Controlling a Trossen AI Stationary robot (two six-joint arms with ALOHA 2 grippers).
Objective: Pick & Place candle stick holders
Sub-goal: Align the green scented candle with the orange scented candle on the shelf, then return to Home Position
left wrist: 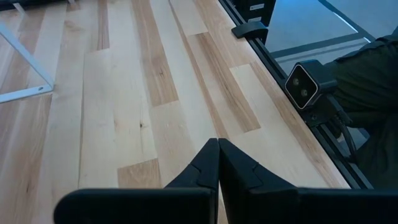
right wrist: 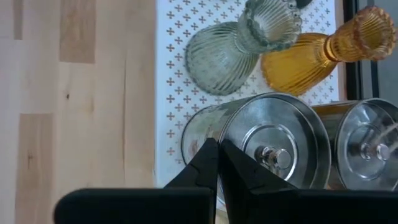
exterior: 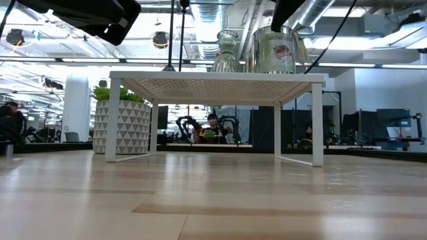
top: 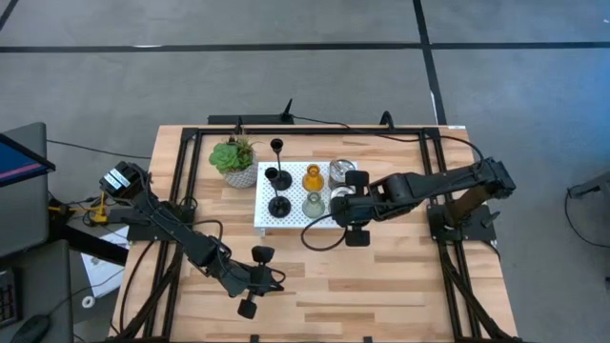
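Note:
On the white perforated platform (top: pixel 265 217) stand two black thin-stemmed holders (top: pixel 277 146) (top: pixel 272 175) (top: pixel 279 205), an amber glass holder (top: pixel 314 178), a pale green one (top: pixel 313 205) and two silvery cups (top: pixel 341 171) (top: pixel 339 197), each on its base. My right gripper (top: pixel 335 203) is shut, its tips (right wrist: pixel 217 144) over the rim of the nearer silvery cup (right wrist: pixel 273 149). My left gripper (top: pixel 279 279) is shut and empty over bare table near the front edge, as its wrist view (left wrist: pixel 217 144) shows. My right gripper's shut fingertips (right wrist: pixel 208 152) stand at the rim (right wrist: pixel 205 134) of the nearer silvery cup, coming from the table's right side. I cannot tell whether they touch it. The cup stands upright on the platform.
A green potted plant (top: pixel 233 157) stands left of the platform, and shows in the low view (exterior: pixel 120 123). A black frame (top: pixel 438 191) runs round the table. A small camera (left wrist: pixel 305 84) sits at the table's edge.

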